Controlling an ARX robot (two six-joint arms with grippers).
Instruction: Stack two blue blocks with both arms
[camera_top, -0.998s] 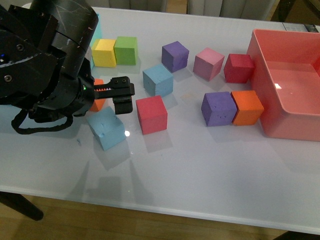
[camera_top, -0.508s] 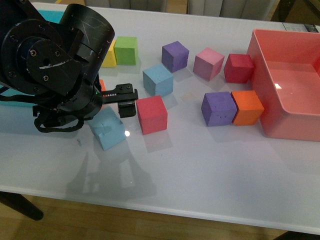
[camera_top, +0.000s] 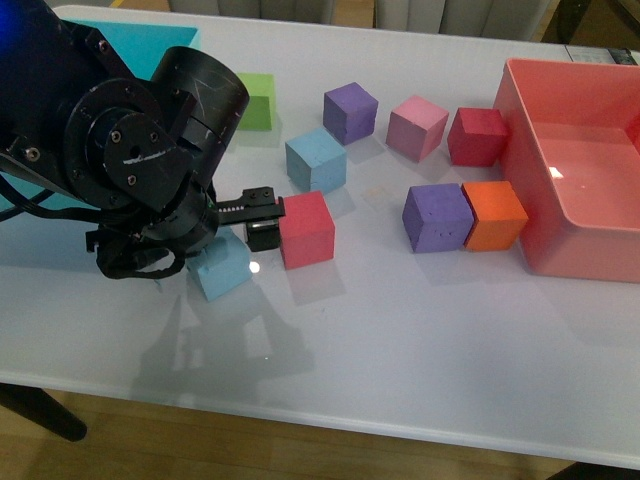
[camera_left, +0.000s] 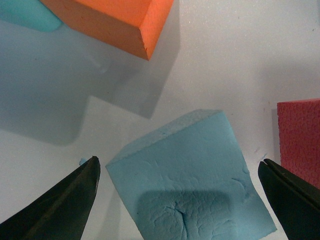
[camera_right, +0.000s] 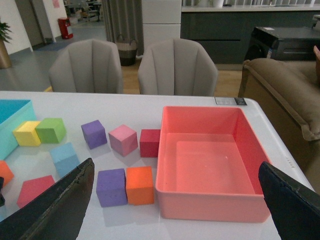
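Observation:
One blue block (camera_top: 222, 268) lies near the table's front left, partly under my left arm (camera_top: 140, 150). In the left wrist view this block (camera_left: 192, 175) sits between the two black fingers of my left gripper (camera_left: 177, 167), which is open and straddles it with a gap on each side. The other blue block (camera_top: 316, 160) stands apart, further back beside the purple cube (camera_top: 350, 112), and also shows in the right wrist view (camera_right: 65, 157). My right gripper (camera_right: 175, 165) is open and empty, held high above the table.
A red cube (camera_top: 306, 228) sits just right of the straddled block. An orange cube (camera_left: 115, 22) lies just beyond it. A large pink bin (camera_top: 575, 170) fills the right side, a teal bin (camera_top: 130, 40) the back left. Purple, orange, pink, dark red and green cubes are scattered between.
My left arm has come down over the near blue block, now covering the yellow cube. The blocks have not moved.

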